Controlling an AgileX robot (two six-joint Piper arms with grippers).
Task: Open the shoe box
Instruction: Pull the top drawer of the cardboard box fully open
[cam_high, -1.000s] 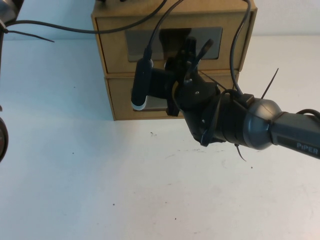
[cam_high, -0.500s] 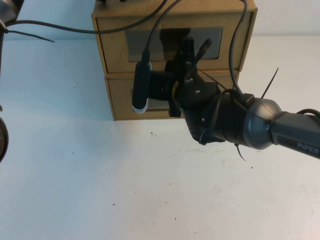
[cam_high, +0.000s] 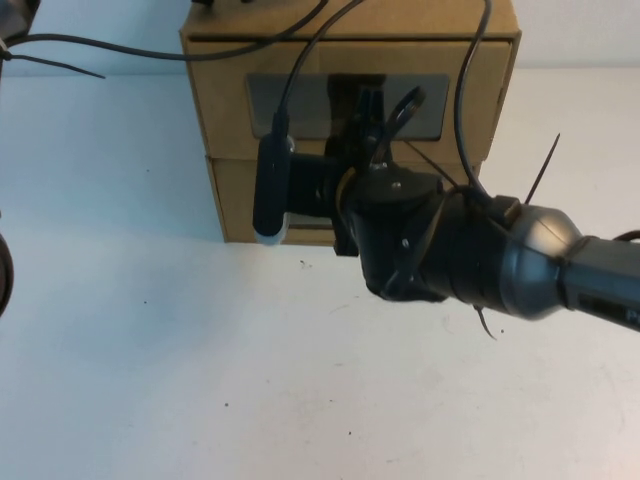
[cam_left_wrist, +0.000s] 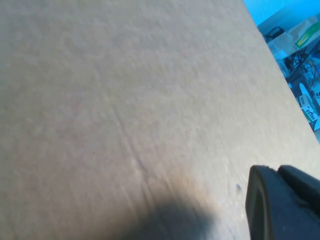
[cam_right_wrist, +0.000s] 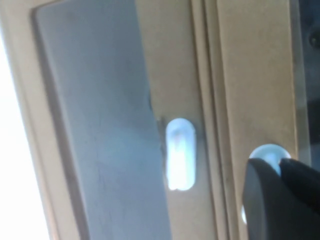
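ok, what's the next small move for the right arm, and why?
Probably a short straight pull back toward the robot. The right gripper sits at the window of the upper shoe box, whose front looks closed. The left gripper is close over the bare tabletop, not at that window.
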